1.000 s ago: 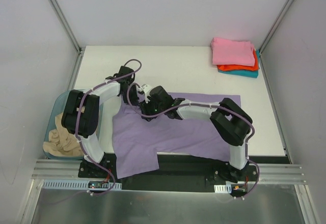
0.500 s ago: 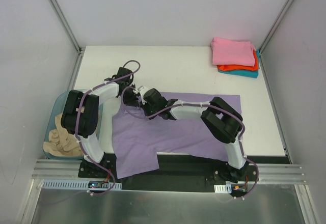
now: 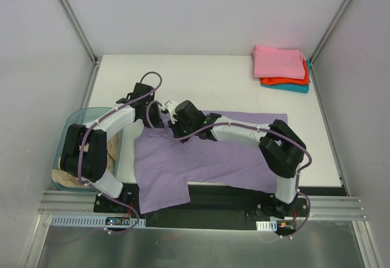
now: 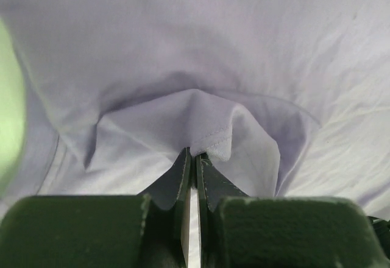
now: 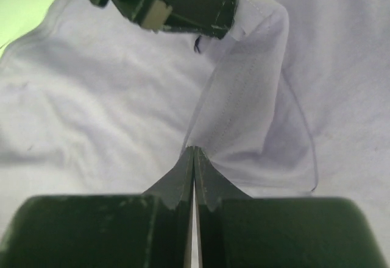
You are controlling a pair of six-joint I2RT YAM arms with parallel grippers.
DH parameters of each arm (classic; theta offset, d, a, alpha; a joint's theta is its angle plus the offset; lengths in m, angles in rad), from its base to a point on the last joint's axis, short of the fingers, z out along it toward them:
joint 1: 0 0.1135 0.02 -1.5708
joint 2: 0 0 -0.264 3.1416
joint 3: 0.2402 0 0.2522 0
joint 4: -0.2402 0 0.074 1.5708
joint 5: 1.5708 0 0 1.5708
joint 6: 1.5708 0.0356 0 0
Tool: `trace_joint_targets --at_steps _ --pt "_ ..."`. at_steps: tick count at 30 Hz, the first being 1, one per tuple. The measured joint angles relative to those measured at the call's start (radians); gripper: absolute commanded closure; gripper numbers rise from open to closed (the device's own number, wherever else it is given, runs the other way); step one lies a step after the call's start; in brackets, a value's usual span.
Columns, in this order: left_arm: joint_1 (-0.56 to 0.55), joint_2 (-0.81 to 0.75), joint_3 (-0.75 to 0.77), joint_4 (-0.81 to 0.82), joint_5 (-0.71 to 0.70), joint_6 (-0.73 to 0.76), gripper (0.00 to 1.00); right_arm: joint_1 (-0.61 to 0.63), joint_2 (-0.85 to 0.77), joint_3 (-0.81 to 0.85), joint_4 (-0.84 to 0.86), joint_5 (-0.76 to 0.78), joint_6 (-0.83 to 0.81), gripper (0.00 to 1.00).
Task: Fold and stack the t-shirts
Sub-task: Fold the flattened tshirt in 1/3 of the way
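Note:
The lavender t-shirt lies spread on the white table, its lower left part hanging over the near edge. Both grippers meet at its upper left corner. My left gripper is shut on a hemmed edge of the lavender t-shirt, which puckers up at the tips. Just to its right, my right gripper is shut on a raised fold of the same fabric; the left gripper shows at the top of the right wrist view. Folded pink, orange-red and teal t-shirts sit stacked at the far right.
A translucent pale-blue bin stands off the table's left edge with a crumpled tan t-shirt inside. White walls enclose the table on three sides. A metal rail runs along the near edge.
My right gripper has shut on the lavender fabric beside the left gripper. The left arm has swung its elbow further left, and the right arm has shifted slightly.

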Motion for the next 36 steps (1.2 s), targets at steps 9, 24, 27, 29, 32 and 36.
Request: trace_joint_targets --at_steps 9,24,27,29,32,36 --pt "-0.003 -0.190 -0.161 -0.060 0.003 -0.047 1.00 0.000 -0.071 -0.003 -0.187 -0.117 -0.076 0.99" --pt "-0.098 -0.340 -0.225 -0.341 -0.002 -0.111 0.79 -0.018 -0.092 -0.042 -0.291 -0.206 -0.104 0.39" --pt "-0.111 -0.348 -0.227 -0.377 0.000 -0.113 0.13 -0.022 -0.098 -0.044 -0.310 -0.220 -0.103 0.03" --pt "-0.122 -0.357 -0.225 -0.391 0.003 -0.110 0.01 -0.026 -0.113 -0.052 -0.317 -0.222 -0.095 0.03" --pt "-0.128 -0.377 -0.201 -0.422 0.008 -0.113 0.01 -0.047 -0.160 -0.074 -0.331 -0.226 -0.078 0.03" --pt "-0.128 -0.379 -0.103 -0.435 0.000 -0.111 0.01 -0.159 -0.266 -0.121 -0.328 -0.214 -0.013 0.03"
